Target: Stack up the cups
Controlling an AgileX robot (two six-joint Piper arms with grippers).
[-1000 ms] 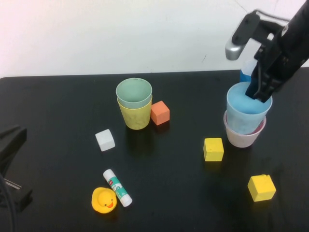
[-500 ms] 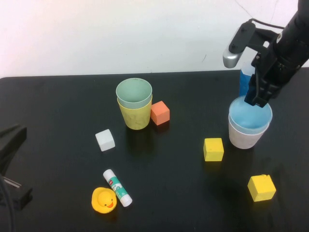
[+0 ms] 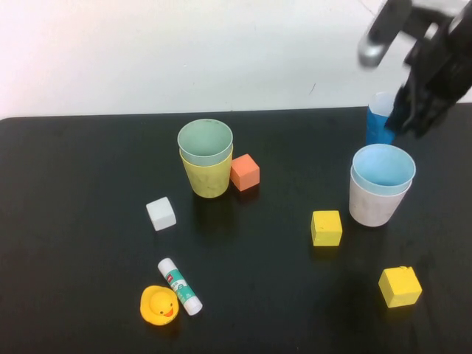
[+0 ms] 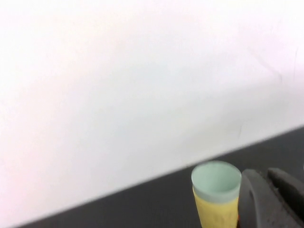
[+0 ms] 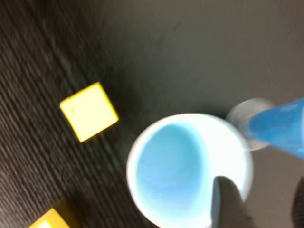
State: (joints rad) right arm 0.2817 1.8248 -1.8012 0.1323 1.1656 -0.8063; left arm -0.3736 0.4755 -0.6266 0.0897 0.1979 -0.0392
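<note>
From above, two half-stacks stand on the counter [image 3: 88,162]: pale green cup [image 3: 204,141] nested in yellow cup [image 3: 207,177], light blue cup [image 3: 383,167] in pale pink cup [image 3: 374,206]. Withdrawing both arms seems the remaining step. The right claw [image 3: 413,122] hovers above, empty; its fingers are about half open; whether they are moving cannot be told. The left wrist view shows the left claw [image 4: 270,199] near the green-and-yellow pair, its fingers shut.

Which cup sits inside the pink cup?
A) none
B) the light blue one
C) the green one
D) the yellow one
B: the light blue cup is nested in the pink cup, with the right gripper raised above and behind it, holding nothing.
</note>
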